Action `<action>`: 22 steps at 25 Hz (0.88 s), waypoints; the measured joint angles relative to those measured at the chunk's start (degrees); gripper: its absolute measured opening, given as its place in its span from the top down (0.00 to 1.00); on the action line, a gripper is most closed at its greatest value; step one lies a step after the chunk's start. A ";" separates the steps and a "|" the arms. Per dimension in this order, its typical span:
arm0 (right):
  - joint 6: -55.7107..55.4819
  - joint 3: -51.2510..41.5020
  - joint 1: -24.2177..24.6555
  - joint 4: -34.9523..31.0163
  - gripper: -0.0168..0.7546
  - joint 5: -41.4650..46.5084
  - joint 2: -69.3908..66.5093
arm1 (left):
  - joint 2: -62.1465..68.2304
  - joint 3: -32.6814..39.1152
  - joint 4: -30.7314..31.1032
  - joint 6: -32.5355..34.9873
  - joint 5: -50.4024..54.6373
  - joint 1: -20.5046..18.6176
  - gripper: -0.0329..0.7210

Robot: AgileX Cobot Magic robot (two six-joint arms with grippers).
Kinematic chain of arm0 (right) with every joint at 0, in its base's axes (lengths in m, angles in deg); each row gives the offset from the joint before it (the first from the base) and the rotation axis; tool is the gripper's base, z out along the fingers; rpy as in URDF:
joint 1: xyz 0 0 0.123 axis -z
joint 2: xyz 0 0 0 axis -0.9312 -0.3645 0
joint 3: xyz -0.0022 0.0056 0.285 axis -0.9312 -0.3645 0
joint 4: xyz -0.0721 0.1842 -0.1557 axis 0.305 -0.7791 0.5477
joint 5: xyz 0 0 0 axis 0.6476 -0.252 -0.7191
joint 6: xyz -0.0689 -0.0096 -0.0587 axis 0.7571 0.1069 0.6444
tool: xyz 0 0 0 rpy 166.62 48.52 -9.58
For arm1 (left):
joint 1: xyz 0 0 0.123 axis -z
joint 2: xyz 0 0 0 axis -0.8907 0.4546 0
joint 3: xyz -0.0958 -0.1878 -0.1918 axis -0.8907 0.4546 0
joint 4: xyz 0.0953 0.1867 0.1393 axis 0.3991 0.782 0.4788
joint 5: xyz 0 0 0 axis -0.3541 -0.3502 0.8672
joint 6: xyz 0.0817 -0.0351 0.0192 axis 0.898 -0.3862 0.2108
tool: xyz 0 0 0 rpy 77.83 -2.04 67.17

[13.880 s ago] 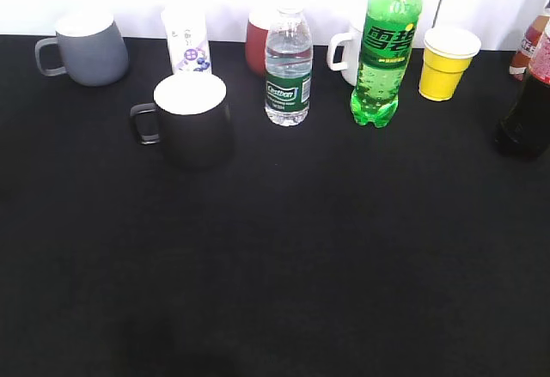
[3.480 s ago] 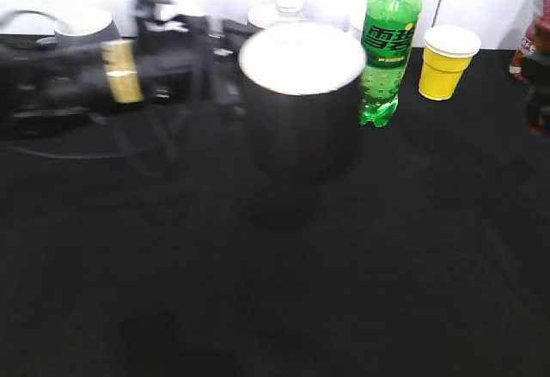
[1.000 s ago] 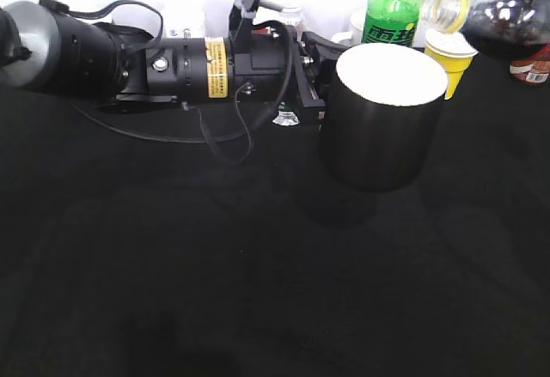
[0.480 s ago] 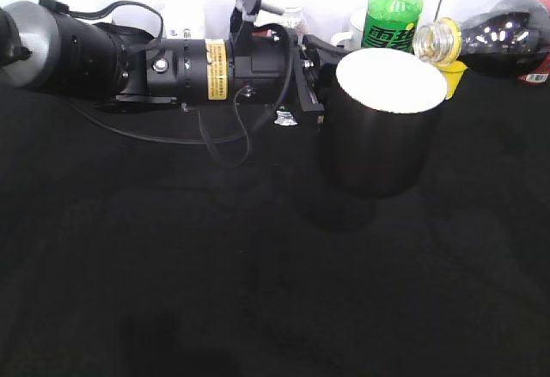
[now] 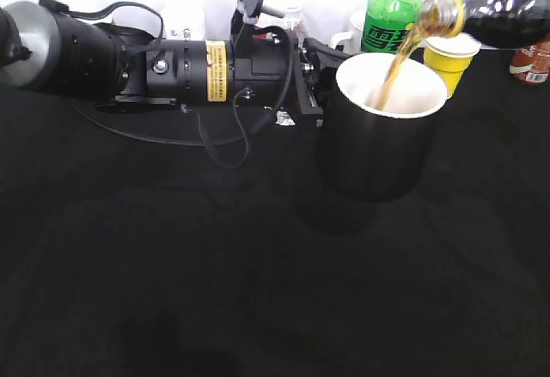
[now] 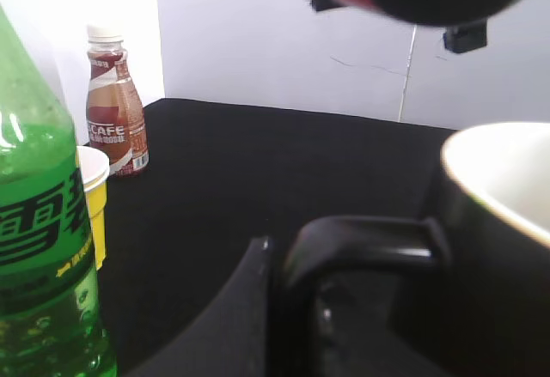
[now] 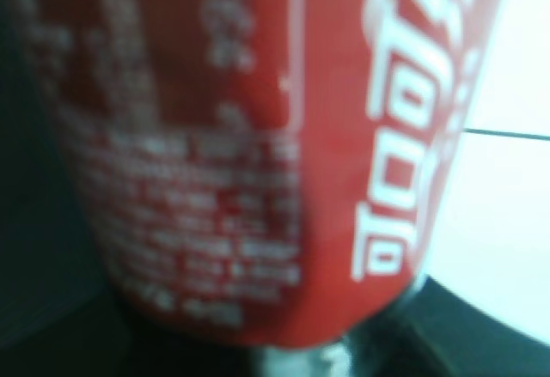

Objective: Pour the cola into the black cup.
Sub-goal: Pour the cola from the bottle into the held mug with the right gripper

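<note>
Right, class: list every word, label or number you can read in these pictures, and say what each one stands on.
"CAFE": small brown coffee bottle.
Large Chinese characters, not transcribed here: green soda bottle.
White script logo and fine print: cola bottle red label, too blurred.
Yellow sticker on left arm: too small.

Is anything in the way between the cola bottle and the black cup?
Nothing visible. The cola is tipped above the black cup, and its brown stream falls straight into the open white inside. The yellow cup stands behind.
</note>
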 joint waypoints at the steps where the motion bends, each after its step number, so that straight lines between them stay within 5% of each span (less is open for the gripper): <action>1: 0.00 0.00 0.00 0.00 0.52 0.00 -0.38 | 0.00 0.00 0.00 0.00 0.00 0.00 0.90; 22: 2.29 0.07 0.00 0.70 0.52 0.57 -0.56 | 0.00 0.00 0.59 0.00 0.05 0.00 0.90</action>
